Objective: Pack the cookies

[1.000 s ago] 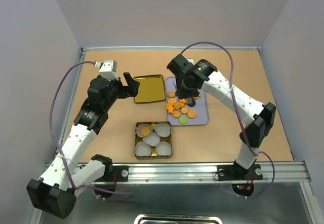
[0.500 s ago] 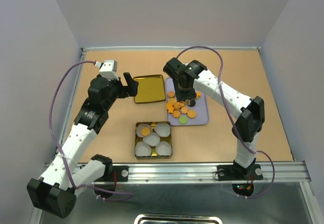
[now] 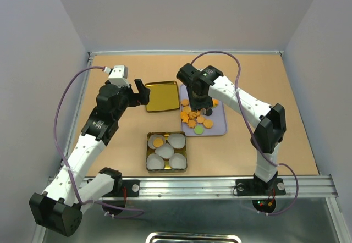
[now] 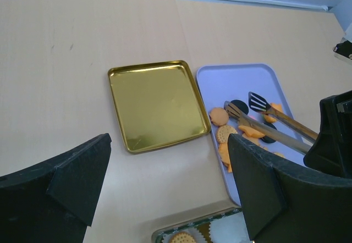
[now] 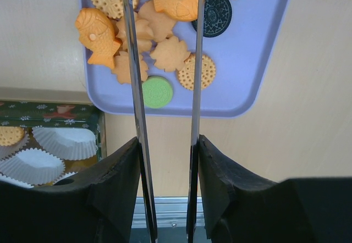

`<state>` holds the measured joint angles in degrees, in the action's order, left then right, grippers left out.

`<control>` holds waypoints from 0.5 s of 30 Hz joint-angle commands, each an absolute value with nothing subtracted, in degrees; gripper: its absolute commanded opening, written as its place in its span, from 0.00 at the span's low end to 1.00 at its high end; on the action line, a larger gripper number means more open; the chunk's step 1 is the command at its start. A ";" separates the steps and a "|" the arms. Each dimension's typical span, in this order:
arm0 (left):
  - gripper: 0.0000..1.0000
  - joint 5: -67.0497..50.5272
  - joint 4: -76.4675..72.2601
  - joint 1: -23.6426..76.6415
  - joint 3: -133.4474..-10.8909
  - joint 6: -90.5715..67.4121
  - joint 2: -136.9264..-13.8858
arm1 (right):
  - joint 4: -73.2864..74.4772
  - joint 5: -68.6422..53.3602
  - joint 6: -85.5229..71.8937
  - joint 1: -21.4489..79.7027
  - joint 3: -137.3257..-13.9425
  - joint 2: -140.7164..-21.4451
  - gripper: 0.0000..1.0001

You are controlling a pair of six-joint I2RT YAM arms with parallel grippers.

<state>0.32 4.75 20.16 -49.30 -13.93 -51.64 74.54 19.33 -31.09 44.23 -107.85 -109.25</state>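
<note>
Since a second ago the right arm has drawn its elbow in and lowered its gripper a little. It now hangs over the tray's far half, while the left arm has not shifted.

The left gripper [image 4: 169,144] hovers spread wide and empty above the gold lid [image 3: 162,95]. The lid lies open-side up toward the desk's far edge, just beside the lavender tray's [image 3: 217,128] left edge. The right gripper [image 5: 165,160] is clamped on a pair of metal tongs [image 5: 136,89]. Their blades stand apart and reach down over the pile, and the left wrist view shows nothing pinched between the tips.

The tin [image 3: 147,152] sits near the desk's near edge, in front of the lid and tray, lined with white paper cups [image 3: 176,139]. One orange cookie [image 3: 158,142] lies in its far-left cup, and the other cups look empty.

Nearly all the cookies [image 3: 193,116] remain on the tray, heaped against its left side: orange rounds, fish and leaf shapes, a dark one, a green one.

We judge the packing barely begun, with one piece placed, the rest to carry over, and the lid yet to go on.
</note>
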 commanded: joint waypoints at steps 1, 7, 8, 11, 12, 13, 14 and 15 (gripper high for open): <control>0.99 1.14 0.97 20.39 -48.78 -13.10 -51.50 | 74.44 20.04 -31.38 44.12 -107.05 -107.58 0.49; 0.99 1.41 1.32 20.39 -48.96 -12.83 -51.42 | 74.09 19.86 -31.47 44.12 -106.61 -108.72 0.49; 0.99 1.49 1.41 20.39 -49.04 -12.75 -51.33 | 73.83 19.86 -31.38 44.03 -106.79 -108.98 0.49; 0.99 1.41 1.67 20.39 -49.13 -12.66 -51.33 | 73.04 19.86 -31.11 44.03 -106.88 -109.42 0.48; 0.99 1.49 1.67 20.39 -49.22 -12.74 -51.33 | 73.04 19.95 -30.77 44.12 -106.88 -109.77 0.46; 0.99 1.58 1.76 20.39 -49.39 -12.74 -51.42 | 72.95 19.95 -30.76 44.03 -106.88 -109.86 0.44; 0.99 1.50 1.84 20.39 -49.39 -12.66 -51.42 | 72.95 20.04 -30.67 44.12 -106.79 -110.04 0.43; 0.99 1.58 1.85 20.39 -49.57 -12.74 -51.50 | 72.86 19.95 -30.50 44.03 -106.79 -110.04 0.41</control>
